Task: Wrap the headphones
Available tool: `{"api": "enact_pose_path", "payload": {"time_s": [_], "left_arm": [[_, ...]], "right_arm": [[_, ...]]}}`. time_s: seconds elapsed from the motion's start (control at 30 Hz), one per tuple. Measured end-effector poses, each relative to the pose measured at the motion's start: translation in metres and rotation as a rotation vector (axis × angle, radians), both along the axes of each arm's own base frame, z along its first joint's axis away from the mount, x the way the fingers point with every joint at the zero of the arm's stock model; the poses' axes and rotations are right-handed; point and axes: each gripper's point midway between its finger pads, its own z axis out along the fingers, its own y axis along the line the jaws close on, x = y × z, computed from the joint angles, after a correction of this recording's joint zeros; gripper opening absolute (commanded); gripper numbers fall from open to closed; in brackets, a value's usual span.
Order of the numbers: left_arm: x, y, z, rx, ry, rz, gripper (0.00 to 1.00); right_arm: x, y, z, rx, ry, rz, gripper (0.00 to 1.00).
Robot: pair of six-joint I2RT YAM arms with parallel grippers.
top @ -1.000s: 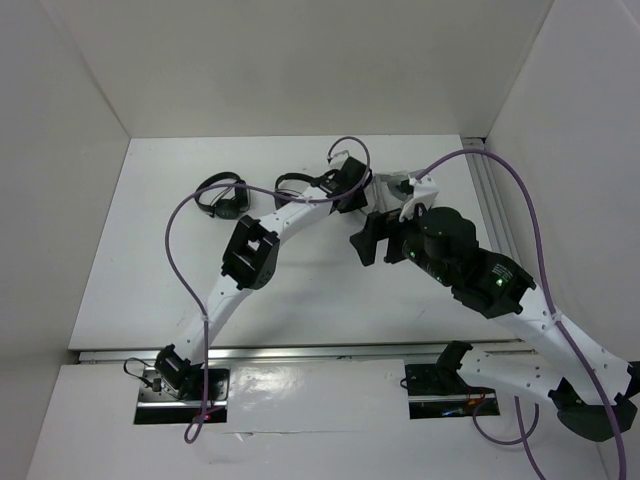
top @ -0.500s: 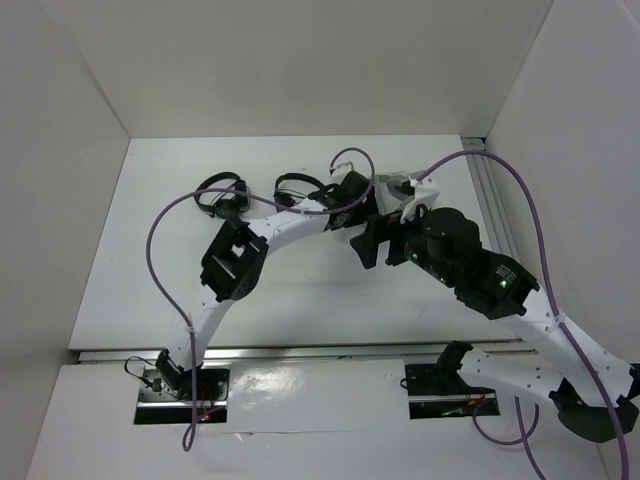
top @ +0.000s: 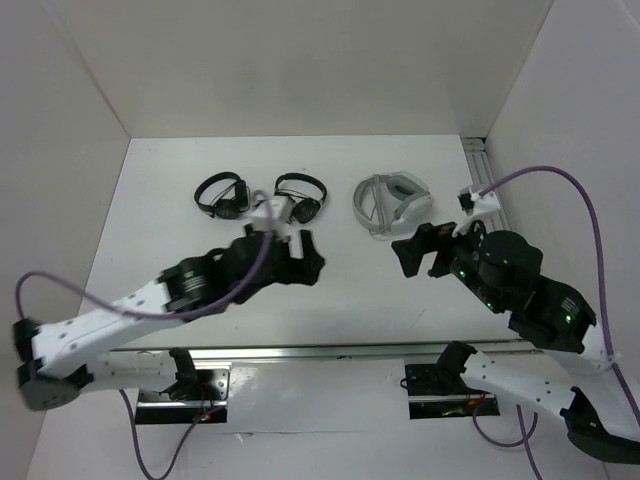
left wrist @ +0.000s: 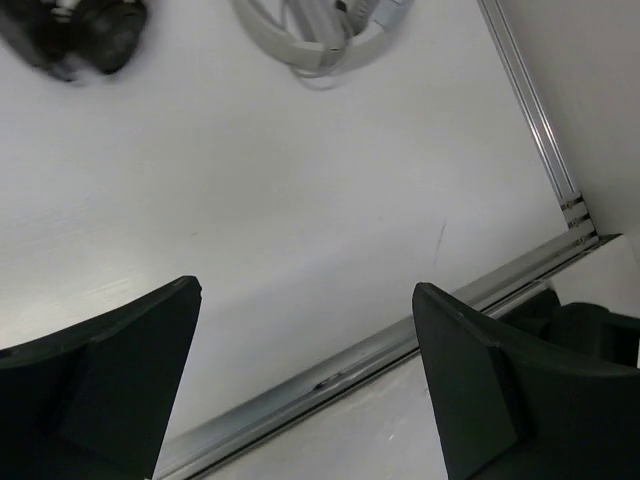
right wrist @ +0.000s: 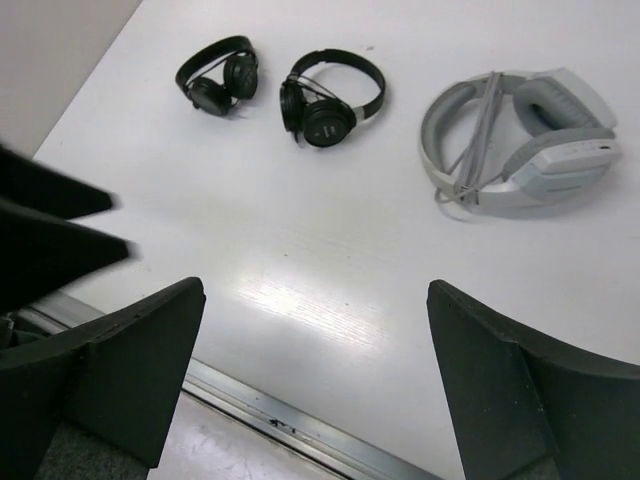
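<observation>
The light grey-white headphones (top: 392, 203) lie flat on the white table at the back right, with nothing touching them. Their thin grey cable (right wrist: 472, 140) runs in several strands across the band and loops out at its lower edge. In the left wrist view only the band, the cable and part of an ear cup of the headphones (left wrist: 318, 40) show, at the top edge. My left gripper (top: 311, 258) hovers open and empty over the table's middle, well short of them. My right gripper (top: 403, 254) is also open and empty, just in front of the headphones (right wrist: 522, 140).
Two smaller black headphones (top: 222, 195) (top: 302, 196) lie side by side at the back, left of the grey pair. A metal rail (left wrist: 400, 340) runs along the table's near edge, and another rail (top: 487, 175) along its right side. White walls close in the table.
My left arm has pulled back from the headphones toward the near left, and its gripper has opened. The right arm has drawn back to the right. The headphones now lie uncovered.
</observation>
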Motion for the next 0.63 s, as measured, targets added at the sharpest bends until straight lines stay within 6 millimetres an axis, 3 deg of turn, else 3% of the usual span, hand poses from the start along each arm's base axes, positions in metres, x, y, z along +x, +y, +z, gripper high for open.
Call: {"api": "enact_pose_path", "payload": {"time_s": [0.17,0.3,0.4,0.63], "left_arm": [[-0.05,0.113,0.025,-0.093,-0.044,0.055,1.0],[-0.085,0.18,0.049,-0.19,-0.087,0.073,1.0],[-0.098,0.21,0.057,-0.193,-0.084,0.098,1.0],[-0.107,0.232,0.03,-0.072,-0.017,0.124,1.0]], "right_arm": [[-0.014,-0.024,-0.001,-0.007,-0.004,-0.036,1.0],[-0.019,-0.035,-0.01,-0.034,0.024,-0.058,1.0],[-0.022,-0.043,-0.017,-0.051,0.043,-0.084,1.0],[-0.03,-0.058,-0.024,-0.064,0.064,-0.119,1.0]]}}
